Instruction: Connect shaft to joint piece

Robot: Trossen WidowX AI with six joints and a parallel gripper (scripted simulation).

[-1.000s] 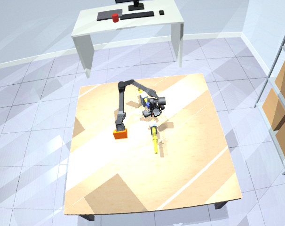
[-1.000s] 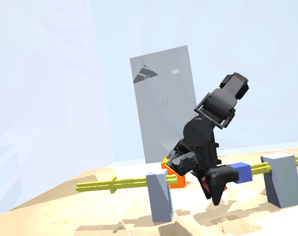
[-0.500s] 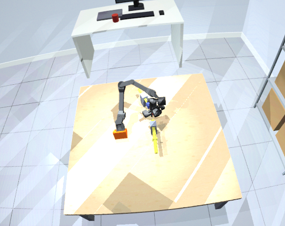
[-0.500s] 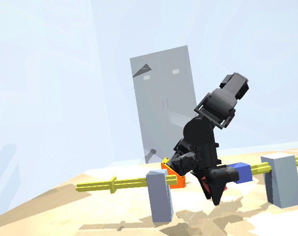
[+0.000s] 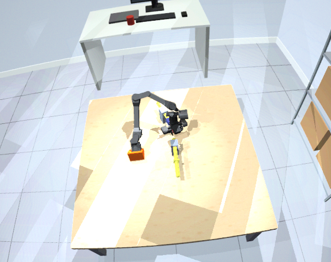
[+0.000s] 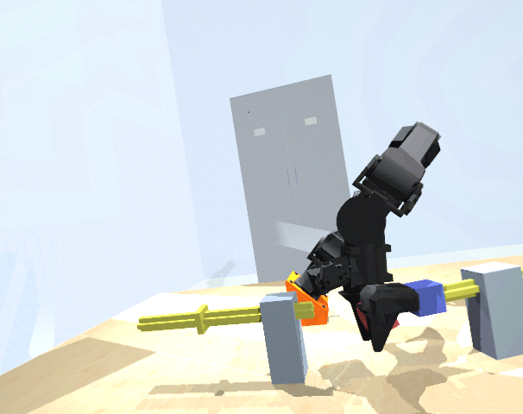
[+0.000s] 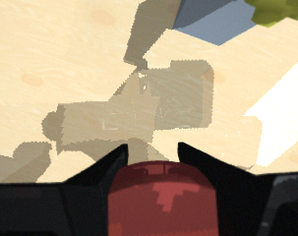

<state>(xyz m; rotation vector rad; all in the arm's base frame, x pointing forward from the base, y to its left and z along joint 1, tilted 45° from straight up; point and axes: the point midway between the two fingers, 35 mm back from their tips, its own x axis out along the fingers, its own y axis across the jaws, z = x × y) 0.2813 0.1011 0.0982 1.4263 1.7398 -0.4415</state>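
My gripper [image 5: 172, 131] [image 6: 370, 341] [image 7: 152, 147] is shut on the red joint piece [image 6: 362, 316] [image 7: 163, 202], with one finger on each side. The blue hinge part [image 6: 425, 298] sits beside it on the end of the first yellow shaft [image 6: 460, 290], held by the first grey block [image 5: 162, 115] [image 6: 505, 307]. The second yellow shaft [image 5: 176, 167] [image 6: 232, 316] runs through the second grey block [image 5: 174, 143] [image 6: 283, 348]. Its inner end sticks out a little, with a gap to the joint piece. The fingers hide the opening's direction.
The orange arm base [image 5: 136, 155] [image 6: 315, 314] stands on the wooden table [image 5: 188, 225], left of the second block in the top view. The second shaft has a yellow collar [image 6: 202, 318] on its outer part. A grey block corner [image 7: 217, 25] shows top right in the wrist view.
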